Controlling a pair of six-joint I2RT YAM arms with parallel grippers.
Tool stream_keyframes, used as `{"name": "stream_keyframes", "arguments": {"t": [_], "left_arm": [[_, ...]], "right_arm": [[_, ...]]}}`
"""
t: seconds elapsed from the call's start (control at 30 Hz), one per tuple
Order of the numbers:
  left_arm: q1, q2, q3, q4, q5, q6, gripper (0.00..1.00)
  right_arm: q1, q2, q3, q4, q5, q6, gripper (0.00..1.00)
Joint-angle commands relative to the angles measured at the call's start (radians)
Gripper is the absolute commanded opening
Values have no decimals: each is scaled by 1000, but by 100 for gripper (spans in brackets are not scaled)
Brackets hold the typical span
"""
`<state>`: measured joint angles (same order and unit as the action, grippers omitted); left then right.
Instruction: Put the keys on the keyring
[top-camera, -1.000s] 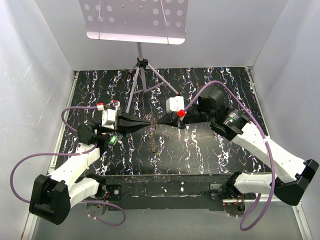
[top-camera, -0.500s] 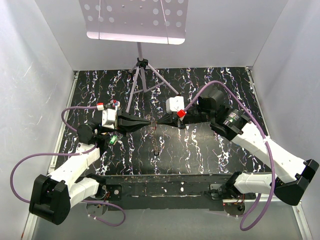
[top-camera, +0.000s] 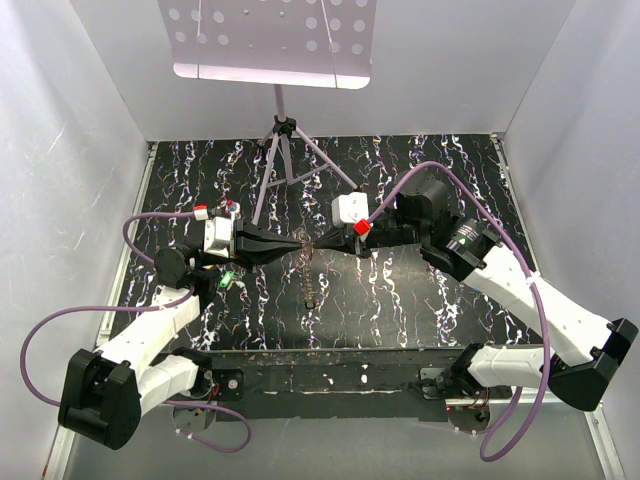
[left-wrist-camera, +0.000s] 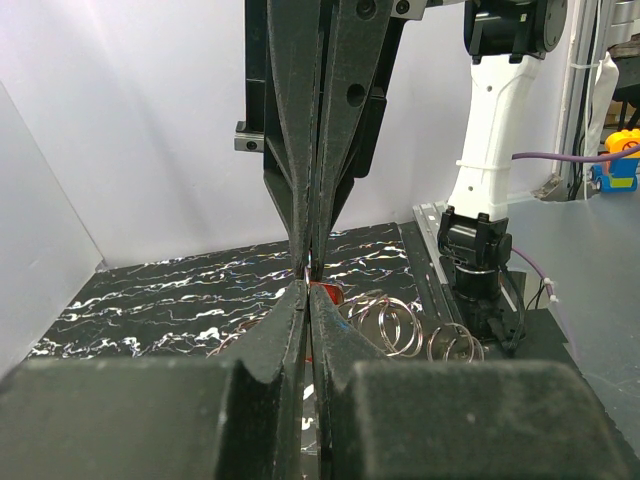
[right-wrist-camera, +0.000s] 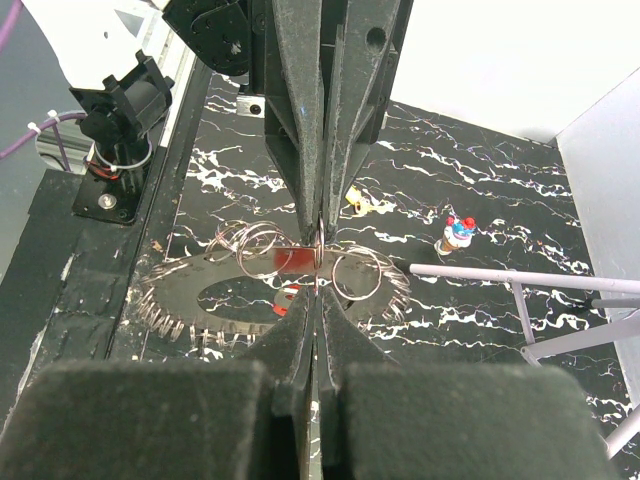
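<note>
My left gripper (top-camera: 302, 245) and right gripper (top-camera: 324, 243) meet tip to tip above the middle of the mat, both shut. The keyring (top-camera: 310, 285) hangs edge-on below them. In the right wrist view the keyring (right-wrist-camera: 180, 290) is a flat grey ring fringed with small split rings. One split ring (right-wrist-camera: 318, 258) is pinched between the right gripper (right-wrist-camera: 318, 287) and the left fingers (right-wrist-camera: 300, 150) coming from above. A red key (right-wrist-camera: 286, 297) sits beside that pinch point; whether either gripper also pinches it I cannot tell. In the left wrist view the red key (left-wrist-camera: 327, 293) lies just past the left gripper (left-wrist-camera: 310, 288).
A yellow key (right-wrist-camera: 360, 206) and a red, blue and cream cluster of keys (right-wrist-camera: 455, 234) lie on the black marbled mat (top-camera: 420, 290). The music stand's tripod (top-camera: 285, 160) stands behind the grippers, with its perforated tray (top-camera: 270, 40) overhead. White walls close in on three sides.
Both arms have stayed in place with their tips together. The hanging keyring has swayed slightly beneath them.
</note>
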<state>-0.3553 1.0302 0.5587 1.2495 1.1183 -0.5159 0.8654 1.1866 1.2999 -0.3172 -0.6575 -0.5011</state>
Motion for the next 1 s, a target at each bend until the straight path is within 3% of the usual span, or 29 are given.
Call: {"name": "stream_keyframes", "arguments": {"t": [0.0, 0.8, 0.83, 0.97], "left_arm": [[6, -27, 9, 25, -28, 5, 0], [-4, -16, 9, 39, -11, -7, 0], [-4, -16, 10, 39, -12, -7, 0], [-7, -15, 9, 33, -14, -1, 0]], "right_arm": [[9, -4, 29, 17, -2, 1, 1], [9, 1, 27, 17, -2, 1, 1], [9, 1, 27, -76, -107, -11, 1], [12, 1, 22, -72, -111, -5, 1]]}}
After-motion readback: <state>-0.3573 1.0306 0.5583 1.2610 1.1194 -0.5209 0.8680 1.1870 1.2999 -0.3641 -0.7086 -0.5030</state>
